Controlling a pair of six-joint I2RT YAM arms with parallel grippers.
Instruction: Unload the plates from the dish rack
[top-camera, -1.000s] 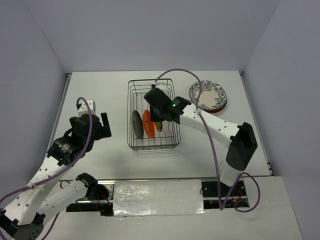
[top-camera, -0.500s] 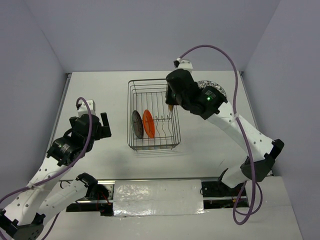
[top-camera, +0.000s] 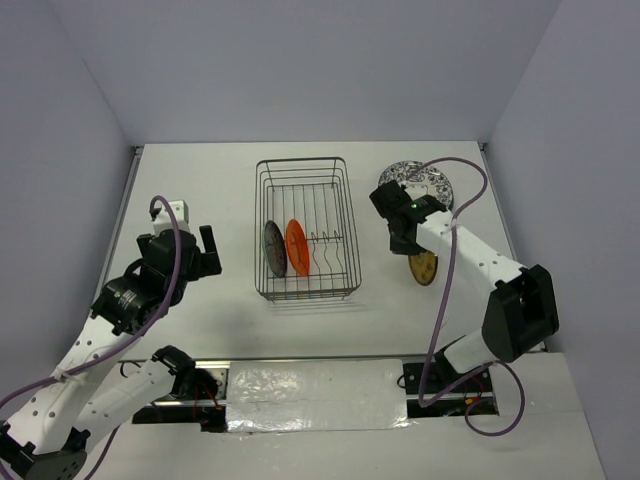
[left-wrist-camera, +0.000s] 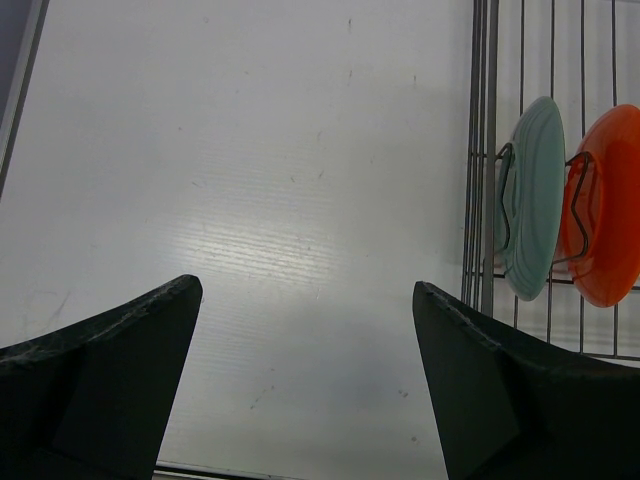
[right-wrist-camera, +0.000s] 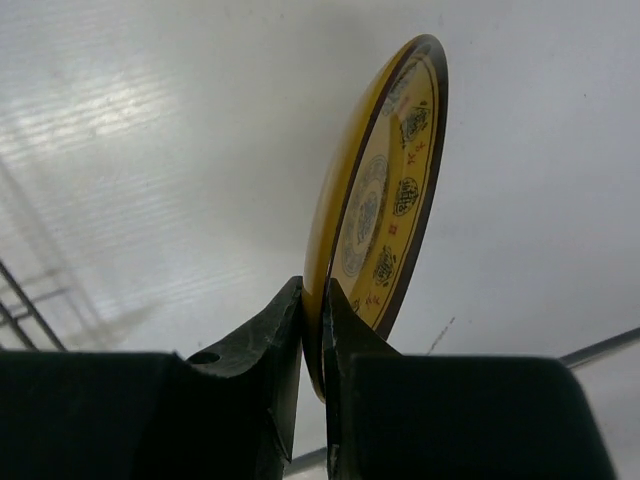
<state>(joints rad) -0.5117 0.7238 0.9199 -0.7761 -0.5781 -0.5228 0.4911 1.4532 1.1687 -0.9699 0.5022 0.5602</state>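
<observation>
Top external view first: the dish rack (top-camera: 303, 228) sits mid-table. Two plates stand on edge in its near-left part, a teal plate (top-camera: 273, 248) on the left and an orange plate (top-camera: 296, 247) just beside it on the right. Both are slotted between the wire prongs. On the left wrist cam they look close together, but I can't tell if they actually touch.

A third one, the yellow plate (top-camera: 424, 268), is outside the rack, off to its right over the table (top-camera: 200, 180). The right wrist cam shows it best: dark rim, yellow face with small printed medallions, held on edge and leaning a bit to the right. My right gripper (top-camera: 409, 244) has it pinched by the lower rim, jaws nearly closed with only the plate's thickness between them. I honestly can't tell from either view whether the plate's edge is touching the tabletop.

Further back on the right there's a white floral plate (top-camera: 420, 186) lying flat on the table, partly hidden behind the right arm.

My left gripper (top-camera: 190, 235) is well apart from all that. It hovers over bare table to the left of the rack, jaws spread wide with nothing in them.
</observation>
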